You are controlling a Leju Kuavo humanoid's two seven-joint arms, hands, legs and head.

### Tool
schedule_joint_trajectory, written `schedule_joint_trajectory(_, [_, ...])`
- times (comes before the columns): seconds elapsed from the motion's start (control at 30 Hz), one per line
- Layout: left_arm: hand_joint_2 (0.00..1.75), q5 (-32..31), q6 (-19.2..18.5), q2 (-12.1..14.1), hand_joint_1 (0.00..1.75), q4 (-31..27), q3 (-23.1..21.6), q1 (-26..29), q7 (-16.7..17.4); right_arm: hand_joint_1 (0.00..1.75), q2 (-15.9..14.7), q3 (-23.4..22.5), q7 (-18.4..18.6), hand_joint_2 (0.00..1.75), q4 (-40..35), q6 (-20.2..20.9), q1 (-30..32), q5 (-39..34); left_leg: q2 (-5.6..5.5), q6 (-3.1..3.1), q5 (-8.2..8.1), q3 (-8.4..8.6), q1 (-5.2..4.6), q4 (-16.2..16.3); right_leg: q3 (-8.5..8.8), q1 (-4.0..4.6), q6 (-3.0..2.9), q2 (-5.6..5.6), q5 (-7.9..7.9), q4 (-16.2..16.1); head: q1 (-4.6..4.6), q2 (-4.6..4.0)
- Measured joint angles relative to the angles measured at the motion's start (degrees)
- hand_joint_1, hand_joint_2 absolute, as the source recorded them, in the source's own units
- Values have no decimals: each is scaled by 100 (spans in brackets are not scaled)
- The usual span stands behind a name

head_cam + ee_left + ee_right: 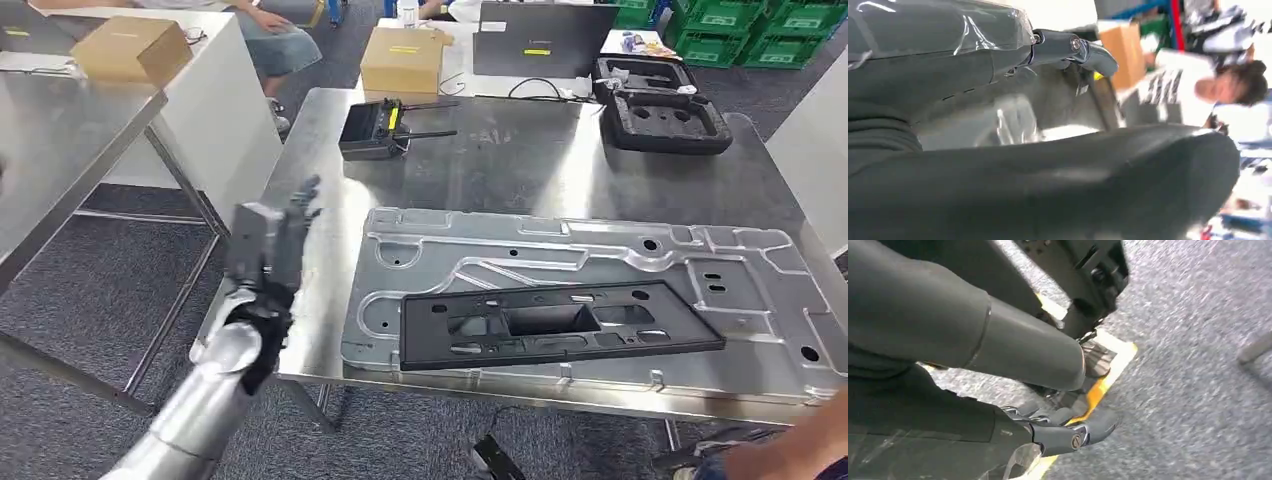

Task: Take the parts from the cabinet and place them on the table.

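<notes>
From the head view I see my left hand (268,245) raised at about nine o'clock, just off the near-left edge of the steel desk (480,160), fingers apart and holding nothing. The parts already lie on the desk: a large silver stamped panel (600,260) across the near half, and a black plastic frame (555,325) resting on top of it toward six o'clock. At twelve o'clock, well apart from them, sit a black radio controller (380,130), a cardboard box (402,60) and a black foam tray (660,115). A person's arm (790,450) enters at five o'clock.

In the left wrist view the left hand's thumb and one dark finger (1088,50) stand spread with nothing between them — the desk's shine lies beyond.

In the right wrist view my right hand (1058,432) hangs over grey carpet (1198,365) and a yellow floor marking (1108,380); its fingers look loosely curled, holding nothing.

I judge the placing step done, the hand freed. Next calls for pulling the left arm clear and turning toward the cabinet — without clipping the desk edge.
</notes>
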Motion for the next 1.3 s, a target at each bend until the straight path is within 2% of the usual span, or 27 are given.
schedule_joint_trajectory(0.13, [0, 276, -133, 486, 0, -879, 407, 389, 33, 0, -319, -77, 353, 0, 7, 0, 153, -26, -6, 0, 0, -1, 0, 0, 2, 0, -2, -2, -3, -1, 2, 0])
schedule_joint_trajectory(0.23, [0, 376, -240, 762, 0, -1391, 628, 630, 90, 0, -562, -155, 444, 0, 15, 0, 256, -83, -5, -1, -1, -1, -1, -1, 2, -1, -4, -4, -5, -1, 0, 0])
schedule_joint_trajectory(0.5, [0, 429, -380, 1205, 0, -2341, 977, 1103, 20, 0, -960, -326, 654, 0, 31, 0, 378, -183, -2, -2, -2, 5, -3, 0, 6, -2, -5, -3, -4, -3, 0, 0])
schedule_joint_trajectory(0.63, [0, 425, -203, 1426, 0, -2878, 1319, 1568, -230, 0, -1205, -472, 654, 0, 31, 4, 517, -308, -4, -3, -3, 5, -1, -3, 3, 0, -7, -4, -7, -2, 2, 0])
schedule_joint_trajectory(0.8, [0, 637, -94, 1454, 0, -3369, 1817, 1920, -396, 0, -1329, -601, 628, 0, 35, -9, 698, -354, -4, -6, -5, 4, 1, -5, 4, 2, -15, -4, -12, -4, 0, 0])
schedule_joint_trajectory(0.97, [0, 558, 373, 1452, 0, -3723, 2096, 2081, -271, 0, -1301, -654, 619, 0, 35, 2, 780, -426, -3, -9, -8, 6, 0, -5, 3, 1, -15, -3, -12, -4, 0, 0])
schedule_joint_trajectory(1.0, [0, 531, 516, 1450, 0, -3822, 2138, 2110, -210, 0, -1274, -660, 626, 0, 35, 4, 783, -439, -1, 19, -21, -7, -38, 15, 17, -20, 19, -5, 13, -43, 2, 0])
schedule_joint_trajectory(1.03, [0, 519, 631, 1445, 0, -3898, 2164, 2124, -175, 0, -1255, -671, 641, 0, 35, 4, 785, -455, -4, 62, 13, 17, -30, -10, 30, -23, 50, -10, 42, -64, 0, 0])
schedule_joint_trajectory(1.07, [0, 503, 706, 1443, 0, -3977, 2177, 2124, -140, 0, -1257, -691, 654, 0, 35, 4, 785, -472, -5, 81, 82, 63, 17, -128, 52, 8, 69, -7, 51, -83, 0, 0])
schedule_joint_trajectory(1.1, [0, 499, 774, 1434, 0, -4051, 2184, 2123, -109, 0, -1259, -711, 661, 0, 37, 4, 792, -474, 7, 77, 142, 121, 50, -212, 39, -8, 75, -18, -34, -17, -2, 0])
schedule_joint_trajectory(1.13, [0, 497, 811, 1428, 0, -4121, 2197, 2115, -96, 0, -1235, -721, 667, 0, 37, 4, 791, -481, 15, 95, 162, 130, 58, -251, -72, -14, 107, -20, -254, 234, 20, 0])
schedule_joint_trajectory(1.2, [0, 554, 890, 1395, 0, -4237, 2219, 2122, -77, 0, -1233, -756, 674, 0, 39, 4, 793, -487, 23, 99, 171, 122, 73, -251, -466, -70, 177, -21, -739, 1165, 20, 0])
schedule_joint_trajectory(1.23, [0, 584, 922, 1380, 0, -4283, 2219, 2132, -74, 0, -1231, -765, 674, 0, 44, -24, 796, -490, 27, 86, 179, 111, 81, -249, -657, -115, 219, -21, -910, 1618, 20, 0])
schedule_joint_trajectory(1.27, [0, 593, 953, 1371, 0, -4320, 2221, 2139, -76, 0, -1231, -767, 674, 0, 46, -35, 800, -492, 27, 67, 187, 104, 95, -247, -713, -156, 254, -24, -921, 1778, 20, 0])
schedule_joint_trajectory(1.3, [0, 551, 1027, 1351, 0, -4363, 2221, 2150, -77, 0, -1229, -772, 674, 0, 46, -35, 802, -494, 26, 43, 194, 98, 118, -242, -618, -201, 299, -29, -798, 1623, 20, 0])
